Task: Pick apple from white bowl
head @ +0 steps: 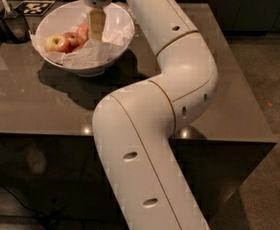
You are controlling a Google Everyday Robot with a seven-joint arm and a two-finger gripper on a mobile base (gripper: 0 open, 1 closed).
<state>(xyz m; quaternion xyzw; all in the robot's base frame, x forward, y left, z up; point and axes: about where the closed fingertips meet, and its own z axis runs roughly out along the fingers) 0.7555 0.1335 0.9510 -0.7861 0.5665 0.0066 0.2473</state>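
Observation:
The white bowl (112, 41) stands at the table's far left, lined with crumpled white paper (89, 54). A reddish-pink apple (82, 33) lies in it. A second reddish apple (72, 39) and a paler yellow apple (57, 43) lie to its left. My gripper (97, 28) reaches down into the bowl from above, right beside the reddish-pink apple on its right side. I cannot tell whether it touches the apple. My white arm bends back across the table toward the front.
A dark container (15, 25) with a utensil in it stands left of the bowl. A black-and-white marker tag (34, 7) lies behind the bowl. The glossy dark table (44, 104) ends at a front edge; carpeted floor (269, 71) lies to the right.

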